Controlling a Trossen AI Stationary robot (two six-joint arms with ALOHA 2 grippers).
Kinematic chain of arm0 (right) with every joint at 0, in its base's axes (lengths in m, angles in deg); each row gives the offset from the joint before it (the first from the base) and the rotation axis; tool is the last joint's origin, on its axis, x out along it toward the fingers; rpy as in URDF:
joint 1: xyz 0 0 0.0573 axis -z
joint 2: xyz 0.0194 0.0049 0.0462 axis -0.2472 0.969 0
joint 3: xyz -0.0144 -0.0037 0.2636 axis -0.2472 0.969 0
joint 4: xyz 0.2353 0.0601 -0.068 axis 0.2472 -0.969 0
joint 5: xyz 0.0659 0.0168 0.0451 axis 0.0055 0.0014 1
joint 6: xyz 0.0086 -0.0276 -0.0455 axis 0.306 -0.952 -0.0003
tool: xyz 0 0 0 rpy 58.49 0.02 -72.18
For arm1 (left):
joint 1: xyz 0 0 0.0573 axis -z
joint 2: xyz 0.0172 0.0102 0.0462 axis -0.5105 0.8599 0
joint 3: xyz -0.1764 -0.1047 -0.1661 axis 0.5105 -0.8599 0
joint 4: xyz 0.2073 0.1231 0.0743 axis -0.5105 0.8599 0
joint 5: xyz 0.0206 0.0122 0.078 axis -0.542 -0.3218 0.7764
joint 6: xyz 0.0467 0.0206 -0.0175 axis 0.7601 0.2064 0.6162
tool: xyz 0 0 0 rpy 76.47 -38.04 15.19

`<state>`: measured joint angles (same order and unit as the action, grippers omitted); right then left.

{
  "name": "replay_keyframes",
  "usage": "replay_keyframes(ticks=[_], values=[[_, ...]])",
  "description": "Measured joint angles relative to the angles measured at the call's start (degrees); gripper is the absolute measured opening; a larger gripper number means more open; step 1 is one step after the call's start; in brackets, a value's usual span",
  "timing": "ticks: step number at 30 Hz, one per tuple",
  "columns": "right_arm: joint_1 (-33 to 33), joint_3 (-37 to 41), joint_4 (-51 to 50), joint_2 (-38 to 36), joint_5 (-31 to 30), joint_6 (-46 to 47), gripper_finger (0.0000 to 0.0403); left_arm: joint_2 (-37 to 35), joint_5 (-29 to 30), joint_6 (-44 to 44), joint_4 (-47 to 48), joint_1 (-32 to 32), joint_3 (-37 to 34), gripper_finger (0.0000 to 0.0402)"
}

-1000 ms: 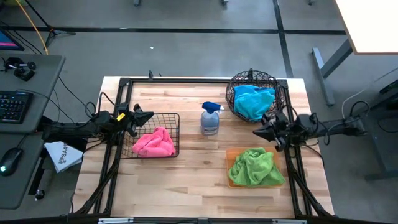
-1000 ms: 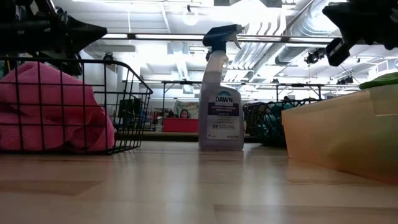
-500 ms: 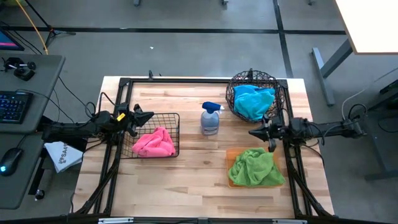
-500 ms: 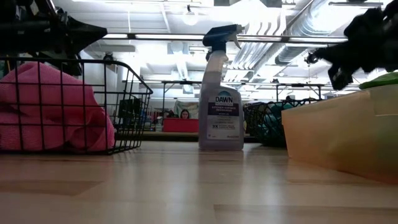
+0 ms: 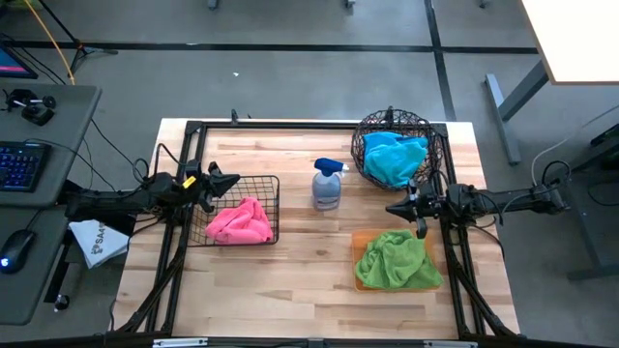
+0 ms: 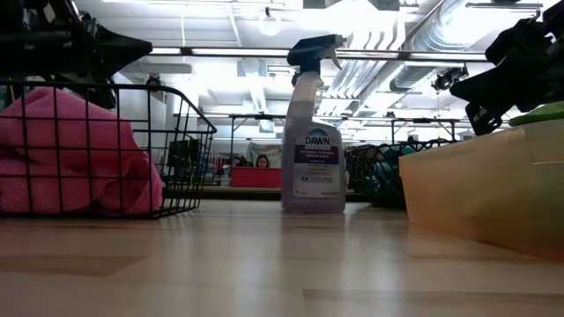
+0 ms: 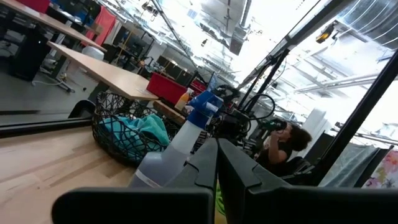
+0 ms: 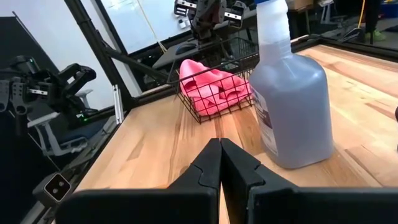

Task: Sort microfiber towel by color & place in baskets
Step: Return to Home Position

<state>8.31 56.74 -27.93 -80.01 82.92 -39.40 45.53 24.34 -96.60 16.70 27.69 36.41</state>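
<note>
Microfiber towels lie sorted by colour in three containers. The pink towel is bunched in the square black wire-grid basket on the left of the bench. The blue towel fills the round dark woven-wire bowl basket at the far right corner. The green towel is heaped in the orange bin and covers most of it. All three cloths look plush and crumpled.

A translucent spray bottle with a blue trigger head stands upright between the baskets.

- Left end effector: fingers pressed together, empty, raised over the wire-grid basket's far left corner.
- Right end effector: fingers pressed together, empty, raised between bowl basket and bin.

The bench top is pale wood planking bordered by a black metal frame. Grey floor surrounds it, and a desk with a keyboard stands to the left
</note>
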Motion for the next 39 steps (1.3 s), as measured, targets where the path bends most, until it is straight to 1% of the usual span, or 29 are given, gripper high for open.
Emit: replay_keyframes(ticks=[24, 27, 30, 32, 35, 39], values=[[0.00, -0.04, -0.12, 0.00, 0.00, 0.01, 0.0000, 0.00, -0.01, 0.11, 0.08, 0.00, 0.00, 0.0000], [0.00, -0.04, -0.12, 0.01, 0.00, 0.01, 0.0000, -0.02, -1.36, 8.17, 2.86, 0.02, 0.02, 0.0000], [0.00, -0.04, -0.12, 0.02, 0.00, 0.01, 0.0000, 0.78, -4.51, 16.74, 5.87, 0.13, 0.02, 0.0000], [-0.01, -0.04, -0.12, 0.04, -0.02, 0.01, 0.0000, 0.93, -5.81, 20.78, 8.19, 0.13, 0.00, 0.0000], [-0.01, -0.04, -0.12, 0.03, -0.02, 0.01, 0.0000, 1.03, -7.24, 22.18, 10.05, 0.13, 0.02, 0.0000], [-0.02, -0.04, -0.12, 0.02, -0.02, 0.01, 0.0000, 1.07, -7.90, 20.24, 13.41, 0.13, 0.00, 0.0000]])
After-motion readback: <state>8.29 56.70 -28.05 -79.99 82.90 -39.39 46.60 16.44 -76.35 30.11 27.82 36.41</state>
